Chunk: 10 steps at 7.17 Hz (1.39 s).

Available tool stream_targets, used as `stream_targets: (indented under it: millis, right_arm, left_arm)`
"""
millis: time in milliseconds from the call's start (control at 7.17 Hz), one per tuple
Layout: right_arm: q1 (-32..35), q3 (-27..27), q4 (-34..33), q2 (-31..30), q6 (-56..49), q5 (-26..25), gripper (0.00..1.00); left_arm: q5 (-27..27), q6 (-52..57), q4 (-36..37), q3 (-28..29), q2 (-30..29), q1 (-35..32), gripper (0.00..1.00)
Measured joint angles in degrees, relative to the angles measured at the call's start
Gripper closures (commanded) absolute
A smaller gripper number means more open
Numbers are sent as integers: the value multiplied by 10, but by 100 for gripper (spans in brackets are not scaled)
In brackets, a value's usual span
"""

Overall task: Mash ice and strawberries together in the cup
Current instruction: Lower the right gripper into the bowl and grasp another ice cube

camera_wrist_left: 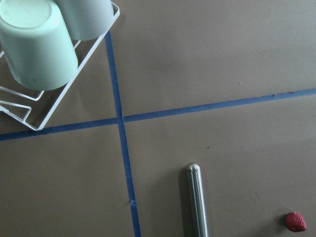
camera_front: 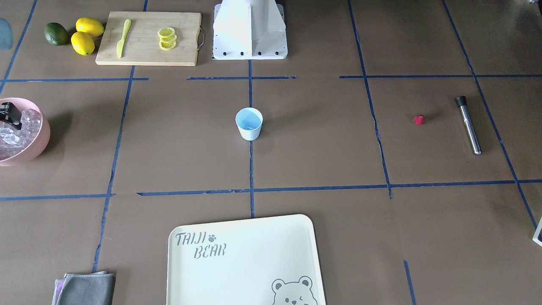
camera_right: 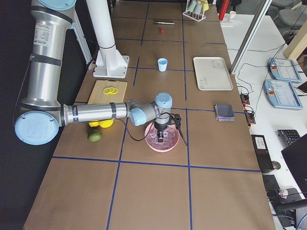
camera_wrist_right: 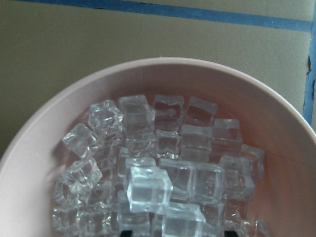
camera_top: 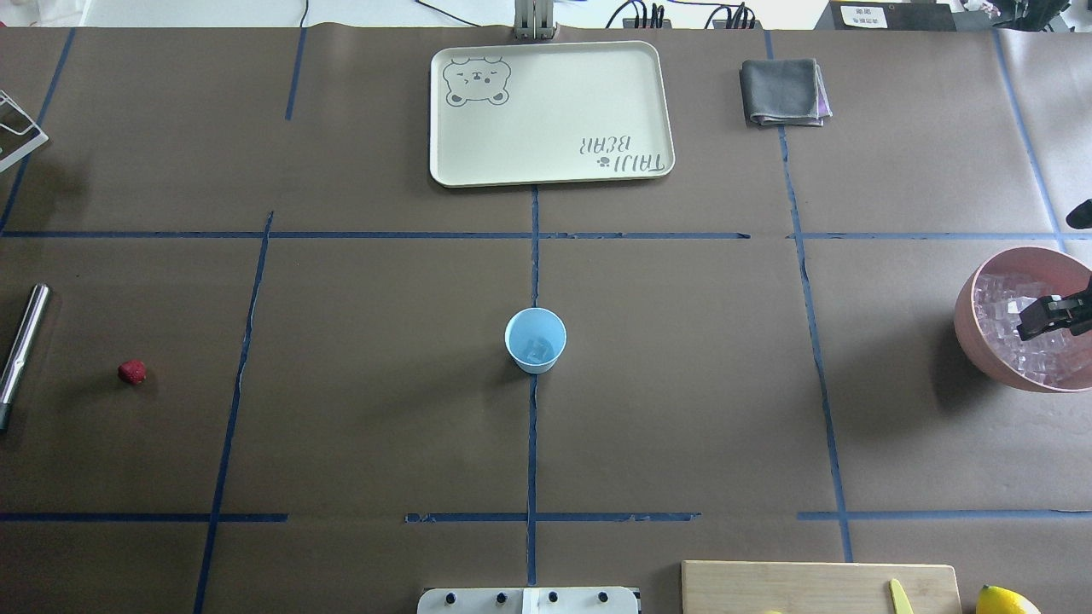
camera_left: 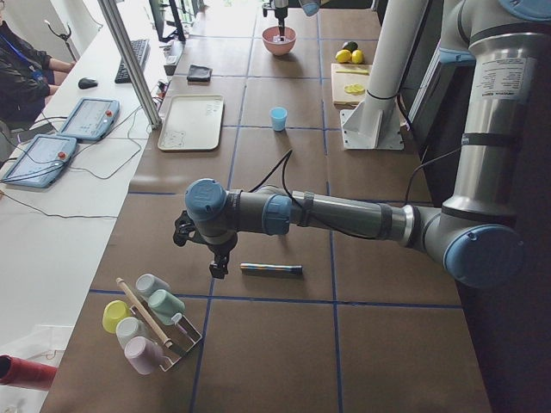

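Observation:
The pale blue cup [camera_top: 535, 339] stands upright at the table's centre, with what looks like one clear cube inside. Ice [camera_wrist_right: 148, 190] fills the pink bowl [camera_top: 968, 315] at my right side. My right gripper [camera_top: 1036, 317] hangs just over the ice; the wrist view shows only dark tips far apart at the bottom edge, so it looks open. The strawberry [camera_top: 131, 372] lies on my left, beside a steel muddler [camera_top: 23, 341]. My left gripper [camera_left: 219, 268] hovers by the muddler's [camera_left: 270, 269] end; I cannot tell whether it is open or shut.
A cream tray [camera_top: 546, 175] and a folded grey cloth [camera_top: 781, 92] lie at the far edge. A cutting board [camera_front: 148, 51] with knife and lemon slices, lemons [camera_front: 87, 36] and an avocado sit near the base. A wire cup rack [camera_wrist_left: 29, 106] stands far left.

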Motion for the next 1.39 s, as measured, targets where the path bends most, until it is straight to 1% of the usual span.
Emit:
stream_targets:
  millis: [558, 697, 837, 976, 1116, 1395]
  right_arm:
    - [1, -2, -1, 1, 1, -1, 31]
    - [1, -3, -1, 1, 1, -1, 38]
    - [0, -4, -1, 1, 1, -1, 51]
    - [0, -6, -2, 1, 1, -1, 84]
    - [0, -6, -2, 1, 1, -1, 100]
    - [3, -2, -1, 1, 1, -10, 100]
  left_arm:
    - [0, 1, 0, 0, 0, 0, 0]
    - [-1, 1, 0, 0, 0, 0, 0]
    - [-1, 1, 0, 0, 1, -1, 0]
    - [-1, 1, 0, 0, 1, -1, 0]
    - [0, 1, 0, 0, 1, -1, 0]
    - [0, 1, 0, 0, 2, -1, 0]
